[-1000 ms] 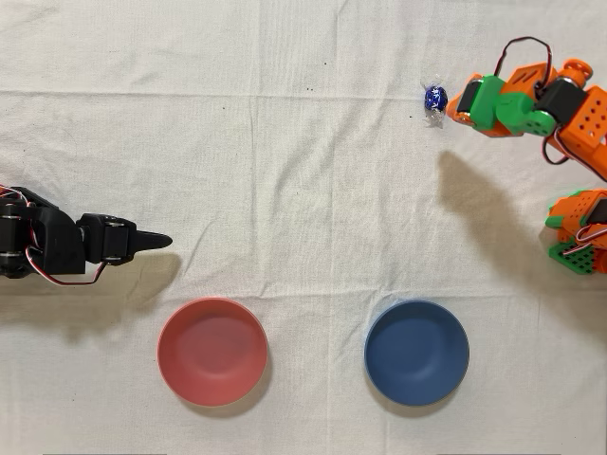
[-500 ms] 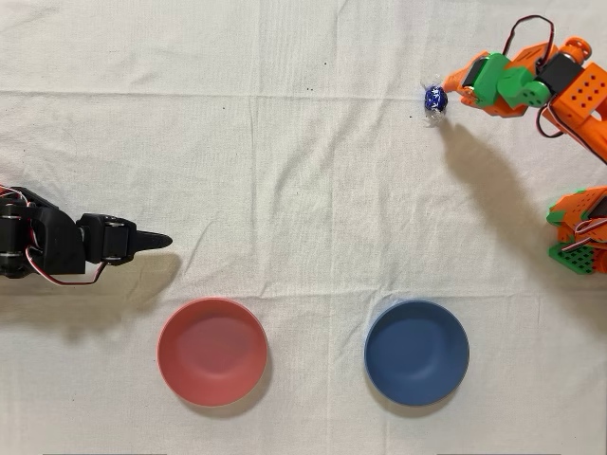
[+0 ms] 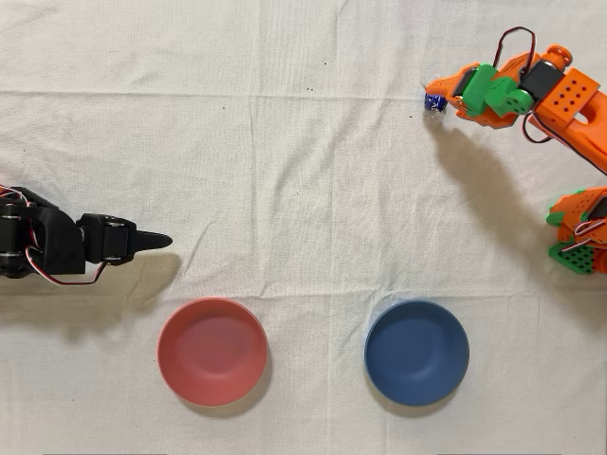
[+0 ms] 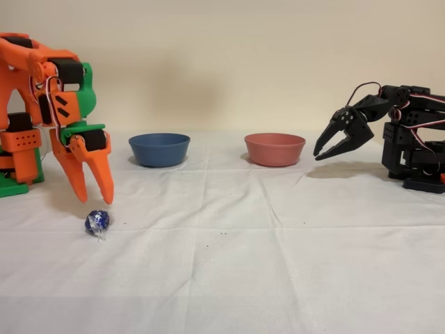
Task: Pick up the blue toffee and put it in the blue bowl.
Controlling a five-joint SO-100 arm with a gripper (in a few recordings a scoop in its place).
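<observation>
Approach phase of the pick. In the fixed view the orange arm's pincer (image 4: 92, 197) hangs tips-down at the left of the scene, its two fingers parted by a narrow gap and holding nothing; the tips stand just above the blue toffee (image 4: 97, 222), which lies on the white cloth of the table (image 4: 278, 264), slightly nearer the camera than the fingers. In the overhead view the pincer (image 3: 444, 94) covers part of the toffee (image 3: 434, 101) at the far right of the cloth, so only its lower part and clear wrapper ends show. The blue bowl (image 3: 416, 352) sits well apart, near the lower edge of that view, beside the pink bowl (image 3: 211, 351); both appear empty. The black arm (image 3: 66, 246) stands idle at the left. To do this step well, the fingers would probably need to open wider than the foil ball, centre over it rather than over a twisted end, and descend until the tips reach the cloth on either side before closing. A descent off-centre is likely to nudge the round candy away.
</observation>
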